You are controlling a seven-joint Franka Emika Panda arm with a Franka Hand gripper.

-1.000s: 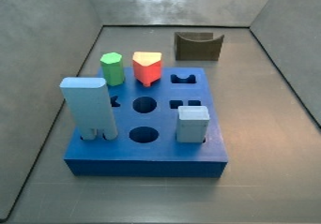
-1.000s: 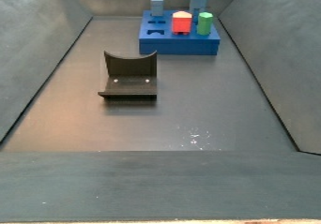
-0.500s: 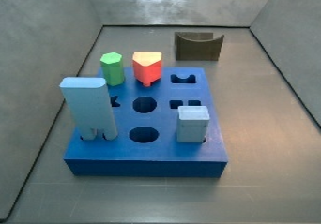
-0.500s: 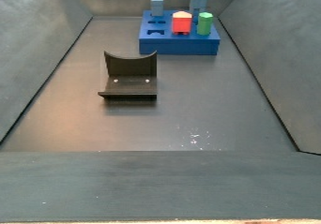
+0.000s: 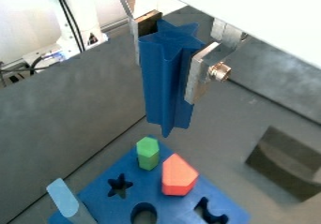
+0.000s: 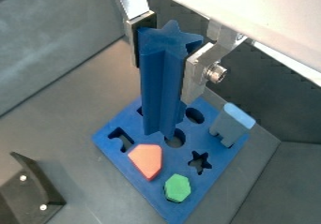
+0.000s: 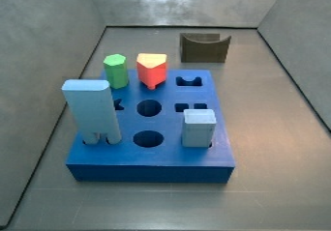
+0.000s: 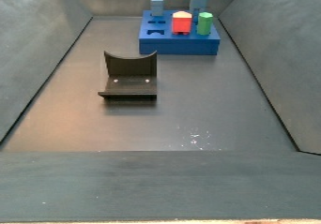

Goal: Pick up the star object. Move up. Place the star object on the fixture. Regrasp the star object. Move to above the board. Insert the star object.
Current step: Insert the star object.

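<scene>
In both wrist views my gripper (image 5: 163, 78) (image 6: 166, 67) is shut on the star object (image 5: 166, 87) (image 6: 160, 87), a dark-blue star-section prism. It hangs upright between the silver fingers (image 5: 201, 73), high above the board (image 5: 94, 183) (image 6: 207, 178). The bright-blue board also shows in both side views (image 7: 155, 164) (image 8: 183, 48). An empty star-shaped hole (image 5: 120, 185) (image 6: 198, 159) is open in its top. The fixture (image 7: 204, 47) (image 8: 128, 76) stands empty on the floor beside the board. The gripper and the star object are out of both side views.
The board holds a green hexagonal peg (image 7: 115, 71), a red peg (image 7: 153, 71), a tall pale-blue block (image 7: 91, 109) and a short pale block (image 7: 196, 129). Grey sloping walls (image 8: 38, 68) enclose the floor.
</scene>
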